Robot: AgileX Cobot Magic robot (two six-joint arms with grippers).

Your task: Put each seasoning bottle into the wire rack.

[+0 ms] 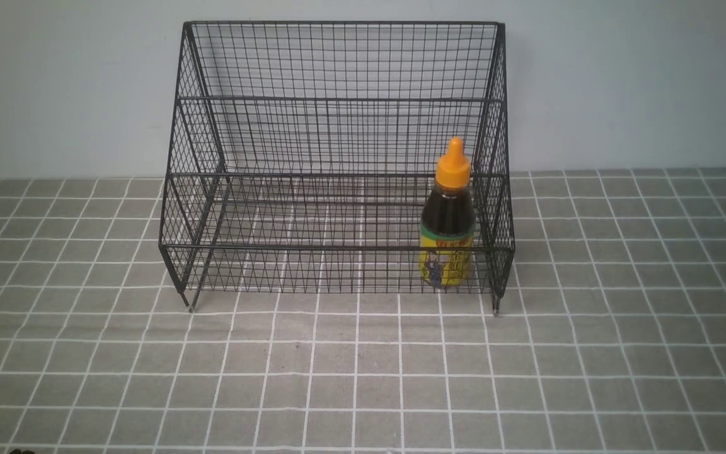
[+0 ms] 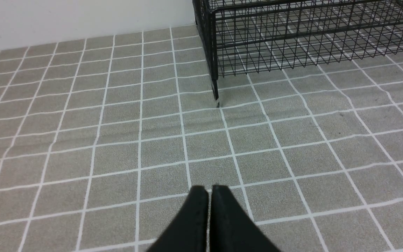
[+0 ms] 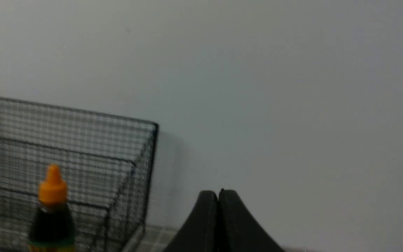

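- The bottle (image 1: 447, 221) is standing upright in the lower tier of the rack (image 1: 338, 126), tucked into its right front corner.
- The left pincer (image 2: 209, 190) is hovering over the tiled table (image 2: 117, 140) with its tips pressed together, empty.
- The right pincer (image 3: 218, 196) is facing the wall (image 3: 275, 87), tips pressed together too, gripping nothing.

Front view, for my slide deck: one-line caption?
Seasoning bottle standing upright in the lower tier's right corner of the wire rack on a checked cloth.
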